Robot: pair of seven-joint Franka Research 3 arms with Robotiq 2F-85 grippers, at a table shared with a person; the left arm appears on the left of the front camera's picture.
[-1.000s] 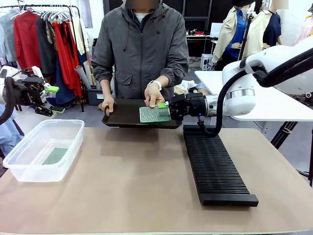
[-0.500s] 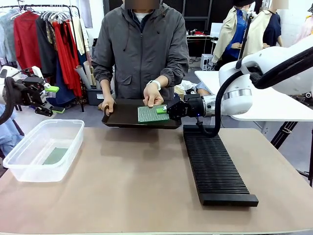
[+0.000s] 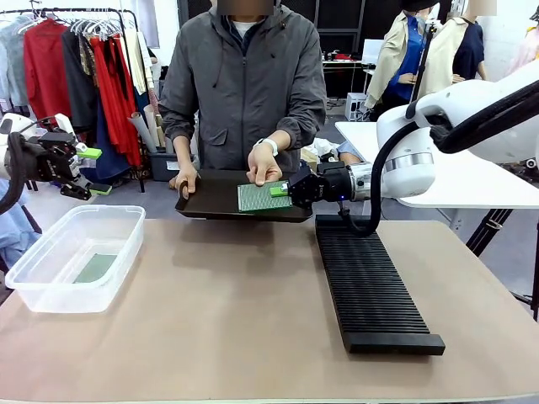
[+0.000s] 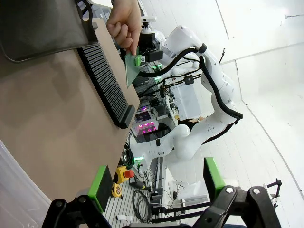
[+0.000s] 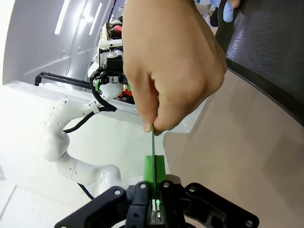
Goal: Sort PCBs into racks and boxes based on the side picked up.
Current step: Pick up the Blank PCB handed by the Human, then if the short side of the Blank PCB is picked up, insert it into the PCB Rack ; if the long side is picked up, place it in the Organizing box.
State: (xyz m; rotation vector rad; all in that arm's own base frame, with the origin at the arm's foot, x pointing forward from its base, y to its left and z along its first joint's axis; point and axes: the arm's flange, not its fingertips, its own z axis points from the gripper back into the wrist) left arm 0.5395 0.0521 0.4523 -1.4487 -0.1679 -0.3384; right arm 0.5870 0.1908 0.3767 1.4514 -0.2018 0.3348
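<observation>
In the front view a PCB (image 3: 259,196) is shown speckled face up over the tray (image 3: 210,198), grasped by the right jaws and pinched by a hand (image 3: 264,164). From the right wrist it is seen edge-on. The left jaws are spread wide, empty. A second PCB (image 3: 94,268) is seen in the tub (image 3: 50,286).

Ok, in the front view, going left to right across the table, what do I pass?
tub → PCB, pinched by a hand at the tray → right gripper, shut on the PCB's right edge → rack
</observation>
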